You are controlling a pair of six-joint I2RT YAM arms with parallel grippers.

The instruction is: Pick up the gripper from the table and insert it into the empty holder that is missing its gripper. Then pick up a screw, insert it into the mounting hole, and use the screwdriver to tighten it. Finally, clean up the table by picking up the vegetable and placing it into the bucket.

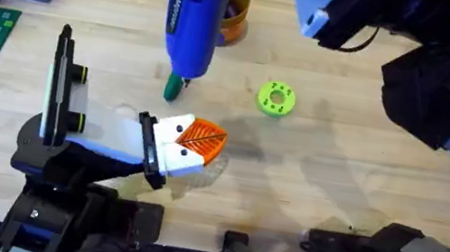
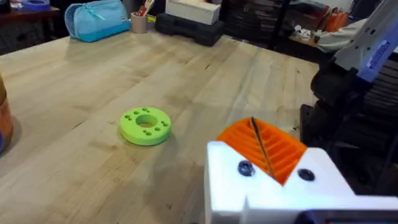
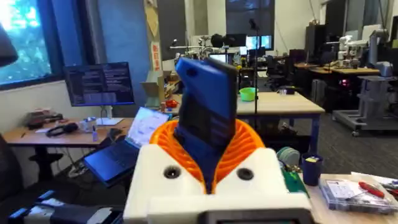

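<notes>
Right gripper (image 3: 208, 155) clamps the screwdriver (image 1: 194, 11) raised above the table (image 1: 363, 177), over the bucket (image 1: 235, 13); left gripper (image 1: 195, 139) rests low, pressed together; the bit should come down plumb, slowly, near the cucumber (image 1: 174, 90).

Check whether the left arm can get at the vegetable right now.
Probably yes. The left gripper sits close beside the vegetable, with bare table between them. One caution: the screwdriver, held in the right gripper, hangs over the vegetable in the overhead view and could crowd a top-down approach.
</notes>
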